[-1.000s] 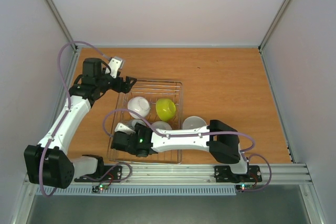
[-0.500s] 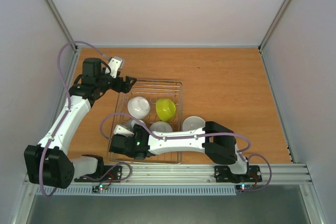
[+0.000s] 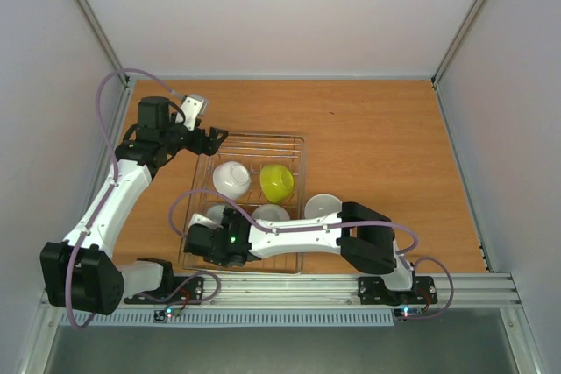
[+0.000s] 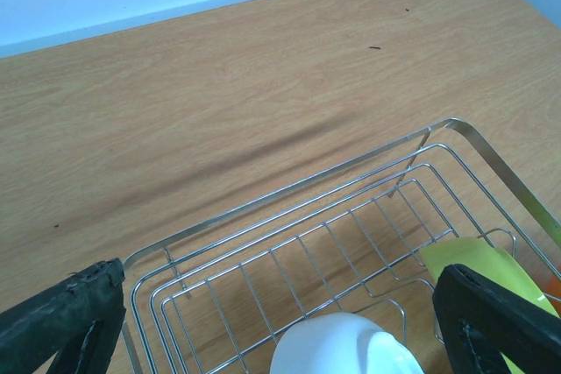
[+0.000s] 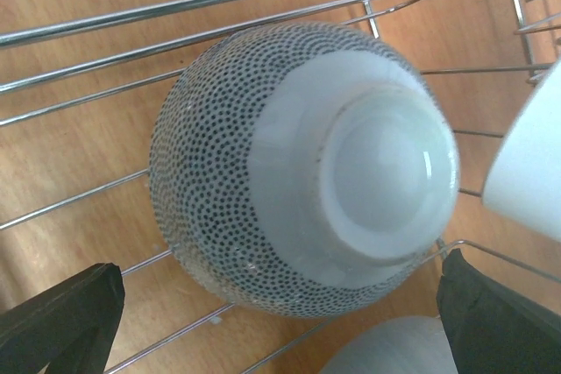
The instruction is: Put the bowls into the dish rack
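1. The right gripper (image 5: pixel 280 267) hangs low over the near left corner of the dish rack (image 3: pixel 263 148). Its fingers (image 5: pixel 61 321) are spread wide on either side of a dotted grey bowl (image 5: pixel 307 164) and grip nothing.
2. That bowl lies upside down, foot toward the wrist camera, with its rim on the rack's floor wires. Turned over like this it sits steady on the grid and can drain, which is likely why it is placed so.
3. The finger on the right of the wrist view stands very close to the bowl's side. Whether it brushes the bowl I cannot tell from this angle.
4. The left gripper (image 3: pixel 210 140) hovers at the far left corner of the rack, its fingers (image 4: pixel 61 326) open and empty. It seems parked there to stay out of the other arm's way.
5. A white bowl (image 3: pixel 230 179) and a yellow-green bowl (image 3: pixel 276 181) sit side by side in the far half of the rack. A pale bowl (image 3: pixel 272 213) sits nearer, just beside the grey one.
6. A last white bowl (image 3: pixel 323 207) appears to lie on the table (image 3: pixel 377 137) just outside the rack's right side, partly under the right arm. By my reading it is yet to be loaded, so the task is most of the way along.
7. A straight lift of the right gripper would clear the grey bowl without knocking its close neighbours.
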`<state>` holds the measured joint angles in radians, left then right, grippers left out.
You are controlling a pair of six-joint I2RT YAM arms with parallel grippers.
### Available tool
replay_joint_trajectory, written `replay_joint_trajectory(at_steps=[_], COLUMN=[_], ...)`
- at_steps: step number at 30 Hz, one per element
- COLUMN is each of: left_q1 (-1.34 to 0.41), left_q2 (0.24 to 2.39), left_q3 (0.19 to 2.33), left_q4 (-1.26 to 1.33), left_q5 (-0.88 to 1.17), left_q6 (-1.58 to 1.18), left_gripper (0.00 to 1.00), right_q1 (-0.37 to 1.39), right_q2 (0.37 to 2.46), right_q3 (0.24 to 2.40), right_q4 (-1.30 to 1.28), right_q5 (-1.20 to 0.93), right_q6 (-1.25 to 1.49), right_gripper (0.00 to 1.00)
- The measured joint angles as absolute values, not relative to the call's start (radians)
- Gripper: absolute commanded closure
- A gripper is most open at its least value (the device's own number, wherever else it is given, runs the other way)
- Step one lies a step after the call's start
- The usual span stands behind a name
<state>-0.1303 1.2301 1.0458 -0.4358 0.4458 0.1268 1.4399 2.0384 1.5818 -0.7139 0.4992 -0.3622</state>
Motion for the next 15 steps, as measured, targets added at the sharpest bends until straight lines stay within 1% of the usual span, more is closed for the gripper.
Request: replay_joint_trajectory(at_steps=[6, 9, 11, 15], left_q1=[-0.130, -0.130, -0.130, -0.130], left_q2=[1.230, 1.230, 1.230, 1.231], left_q3=[1.046, 1.046, 1.046, 1.046], left_q4=[-0.436, -0.436, -0.436, -0.436], left_q5=[0.447, 0.451, 0.455, 0.462], left_q6=[0.127, 0.127, 0.127, 0.127], left_gripper=[0.04, 0.04, 0.04, 0.04], right_q1=[1.440, 1.440, 1.440, 1.440], right_q2=[1.984, 1.905, 1.803, 1.698], right_q3=[1.520, 1.467, 1.415, 1.388], right_q4=[-0.675, -0.637, -0.611, -0.583], right_q5=[0.458, 0.451, 0.438, 0.443], right_q6=[-0.369, -0.369, -0.369, -0.367], right_gripper=[0.01, 0.01, 0.01, 0.01])
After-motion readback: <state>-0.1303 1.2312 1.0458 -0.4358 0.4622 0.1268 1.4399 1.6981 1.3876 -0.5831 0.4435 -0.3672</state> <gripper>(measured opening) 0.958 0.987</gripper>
